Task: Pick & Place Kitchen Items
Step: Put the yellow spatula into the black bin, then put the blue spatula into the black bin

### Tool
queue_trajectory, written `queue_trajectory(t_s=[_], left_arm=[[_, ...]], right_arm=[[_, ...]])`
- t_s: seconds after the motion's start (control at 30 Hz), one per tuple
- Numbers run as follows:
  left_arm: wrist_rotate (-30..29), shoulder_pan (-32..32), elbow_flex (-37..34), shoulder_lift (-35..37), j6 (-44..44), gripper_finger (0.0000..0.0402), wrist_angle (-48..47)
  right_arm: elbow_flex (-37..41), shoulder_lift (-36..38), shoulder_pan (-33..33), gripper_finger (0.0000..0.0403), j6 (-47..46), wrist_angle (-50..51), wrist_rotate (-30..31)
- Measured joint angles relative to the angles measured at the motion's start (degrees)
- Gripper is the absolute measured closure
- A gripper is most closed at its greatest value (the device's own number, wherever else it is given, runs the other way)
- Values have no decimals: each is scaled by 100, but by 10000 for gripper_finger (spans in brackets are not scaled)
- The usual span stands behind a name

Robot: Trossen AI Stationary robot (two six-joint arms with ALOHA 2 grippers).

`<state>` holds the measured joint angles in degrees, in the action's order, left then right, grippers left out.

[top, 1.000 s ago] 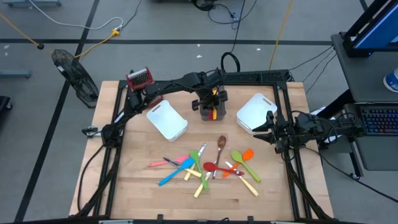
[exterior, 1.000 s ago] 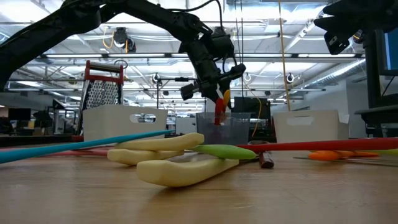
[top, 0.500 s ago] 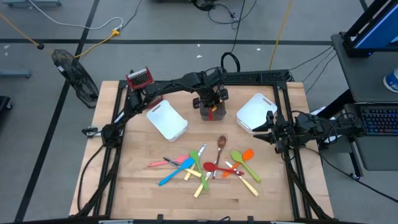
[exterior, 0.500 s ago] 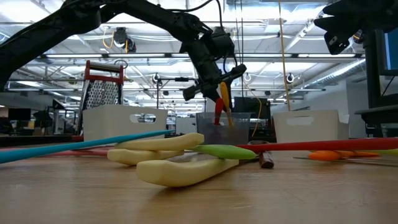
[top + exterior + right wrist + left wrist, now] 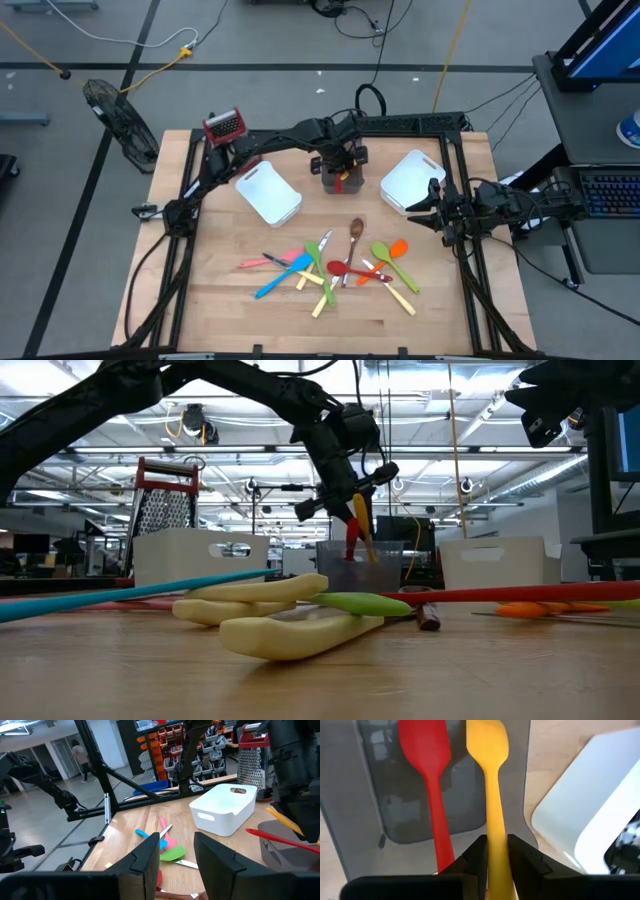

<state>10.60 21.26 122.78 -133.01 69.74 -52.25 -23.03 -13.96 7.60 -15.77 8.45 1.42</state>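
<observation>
My left arm reaches across the back of the table; my left gripper (image 5: 340,168) hangs over the grey bin (image 5: 350,820), its 2 fingers (image 5: 476,857) pinching the handle of the yellow spoon (image 5: 490,785). The spoon's bowl is above that bin's rim, beside 1 red spatula (image 5: 427,775). My right gripper (image 5: 175,855) waits at the table's right edge, fingers spread, holding nothing. The remaining utensils (image 5: 330,265) lie loose on the table. 2 white bins (image 5: 268,193) flank the grey one.
</observation>
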Motion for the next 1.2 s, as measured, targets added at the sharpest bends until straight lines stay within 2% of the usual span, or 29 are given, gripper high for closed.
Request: queue_trajectory(t_s=[0.1,0.37,0.53,0.7,0.93,1.2], left_arm=[[-43,-29,0,0,-190,309,-32],[-72,-54,0,7,-261,214,-70],[145,-35,0,75,-497,179,-64],[435,-5,0,307,-787,172,-77],[407,-226,4,871,-1122,172,-141],[-248,-823,7,1457,-1167,172,-158]], right_arm=[[0,0,0,289,0,0,0],[0,1,0,289,0,0,-1],[0,2,0,289,0,0,-1],[0,2,0,289,0,0,-1],[0,2,0,289,0,4,-1],[0,2,2,289,0,15,-2]])
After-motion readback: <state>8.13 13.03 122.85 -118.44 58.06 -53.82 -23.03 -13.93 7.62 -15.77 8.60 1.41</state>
